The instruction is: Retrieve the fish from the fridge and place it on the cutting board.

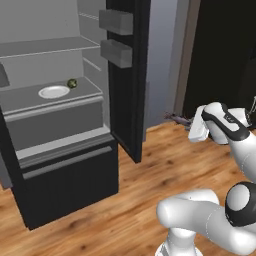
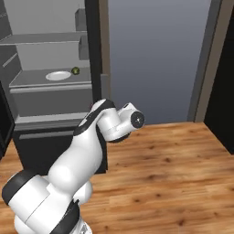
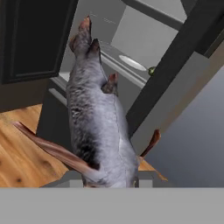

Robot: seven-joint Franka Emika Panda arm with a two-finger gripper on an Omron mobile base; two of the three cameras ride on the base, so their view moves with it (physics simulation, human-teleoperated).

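The fish (image 3: pixel 98 118), grey with reddish-brown fins and tail, stands lengthwise in the hand view, and my gripper (image 3: pixel 109 179) is shut on its lower end. From the left base camera the fish (image 1: pixel 176 118) sticks out to the left of my gripper (image 1: pixel 189 121), held in the air over the wooden floor, to the right of the fridge door. The fridge (image 1: pixel 55 125) stands open at the left, black outside and light grey inside. The cutting board is out of view.
On a fridge shelf lie a white plate (image 1: pixel 53 91) and a small dark-green ball (image 1: pixel 72 83). The open fridge door (image 1: pixel 127 75) carries grey bins and stands between the shelves and my hand. Wooden floor (image 2: pixel 173 173) spreads to the right.
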